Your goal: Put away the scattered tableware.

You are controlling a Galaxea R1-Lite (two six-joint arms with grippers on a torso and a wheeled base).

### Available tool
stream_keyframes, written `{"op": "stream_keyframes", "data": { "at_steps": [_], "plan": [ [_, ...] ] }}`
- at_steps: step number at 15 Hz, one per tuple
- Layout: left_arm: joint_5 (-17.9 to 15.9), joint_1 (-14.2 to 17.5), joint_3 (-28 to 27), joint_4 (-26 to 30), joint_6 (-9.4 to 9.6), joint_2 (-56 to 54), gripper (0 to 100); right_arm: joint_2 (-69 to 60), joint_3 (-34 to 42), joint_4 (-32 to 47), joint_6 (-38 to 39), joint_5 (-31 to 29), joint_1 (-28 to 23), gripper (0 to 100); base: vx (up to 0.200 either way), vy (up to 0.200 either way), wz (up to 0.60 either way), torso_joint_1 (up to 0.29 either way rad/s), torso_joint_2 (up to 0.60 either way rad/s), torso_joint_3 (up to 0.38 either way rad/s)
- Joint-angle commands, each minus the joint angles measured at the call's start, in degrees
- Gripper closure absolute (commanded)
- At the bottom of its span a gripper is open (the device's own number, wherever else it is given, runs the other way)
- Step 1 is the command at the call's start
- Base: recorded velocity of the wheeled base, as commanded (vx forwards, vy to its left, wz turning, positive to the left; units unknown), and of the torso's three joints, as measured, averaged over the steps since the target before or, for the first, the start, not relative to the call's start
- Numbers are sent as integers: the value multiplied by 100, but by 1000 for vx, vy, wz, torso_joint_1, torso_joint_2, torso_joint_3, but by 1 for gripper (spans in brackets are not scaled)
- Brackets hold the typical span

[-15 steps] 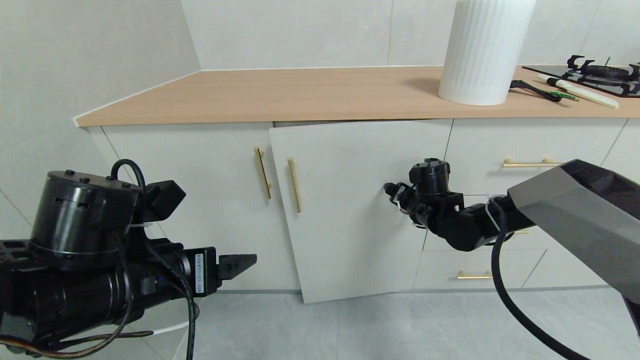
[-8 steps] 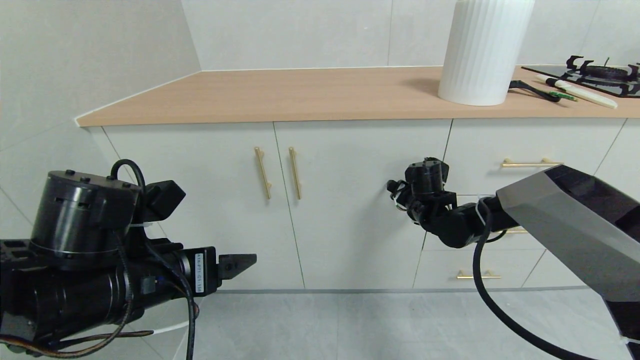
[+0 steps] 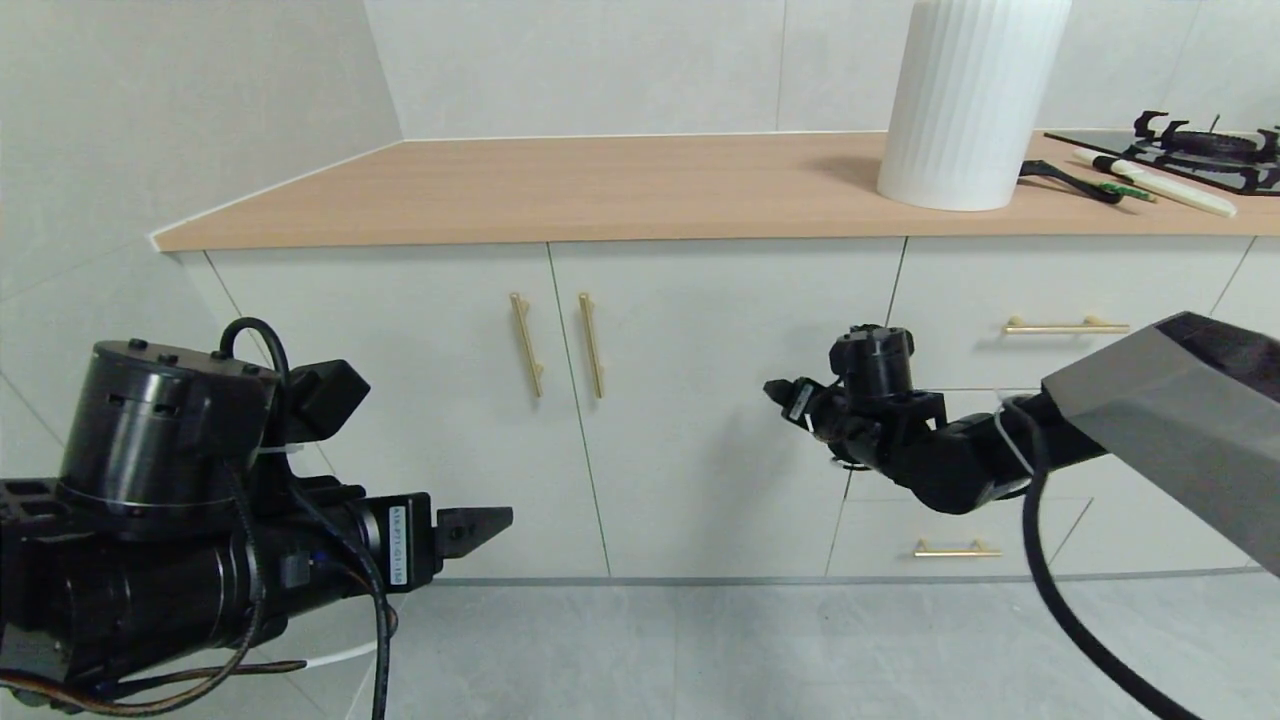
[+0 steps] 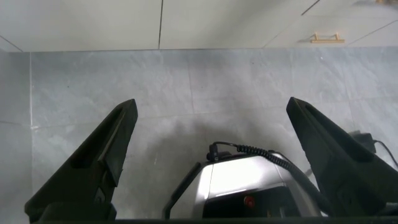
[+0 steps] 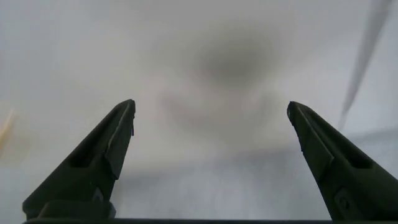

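Note:
The right-hand cabinet door (image 3: 720, 400) under the wooden counter (image 3: 560, 190) stands flush with its frame. My right gripper (image 3: 785, 395) hangs open just in front of that door, a little off its surface, holding nothing. Up close, the right wrist view has the pale door (image 5: 211, 62) between the spread fingers of my right gripper (image 5: 210, 104). My left gripper (image 3: 480, 525) is low at the left, open and empty, over the grey floor (image 4: 205, 81). Scattered utensils, a white-handled one (image 3: 1160, 183) and a black one (image 3: 1070, 180), lie on the counter at the far right.
A tall white ribbed container (image 3: 965, 100) stands on the counter beside the utensils, with a black hob (image 3: 1200, 145) behind them. Gold handles (image 3: 590, 345) mark the two doors; drawers with gold handles (image 3: 1065, 326) lie to the right. A tiled wall closes the left side.
The cabinet door, ajar a second ago, has swung shut. My right gripper then drew slightly back and down from the door. The left arm has not moved.

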Motion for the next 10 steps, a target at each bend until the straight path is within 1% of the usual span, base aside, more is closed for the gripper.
{"op": "stream_keyframes", "data": {
  "at_steps": [1, 3, 5, 7, 8, 9, 10],
  "plan": [
    [6, -1, 0, -1, -2, -11, 0, -1328, 1257, 6, -142, 1433, 50, 0, 0, 0, 0, 0, 0, 0],
    [6, -1, -9, -10, -2, -29, 0, -1460, 1372, 14, -301, 1521, 50, 0, 0, 0, 0, 0, 0, 0],
    [6, -1, -17, -10, -2, -108, 0, -1601, 1442, 6, -468, 1407, 50, 0, 0, 0, 0, 0, 0, 0],
    [121, -9, -9, -124, 60, -187, 0, -1944, 1618, 14, -916, 1126, 50, 0, 0, 0, 0, 0, 0, 0],
    [217, -1, 0, -256, 113, -231, 0, -2155, 1715, 14, -1109, 950, 50, 0, 0, 0, 0, 0, 0, 0],
    [455, 8, 0, -432, 227, -363, 0, -2489, 1917, 14, -1311, 757, 50, 0, 0, 0, 0, 0, 0, 0],
    [639, 114, 0, -599, 411, -468, 0, -2858, 2128, 6, -1531, 625, 42, 0, 0, 0, 0, 0, 0, 0]
  ]
}}
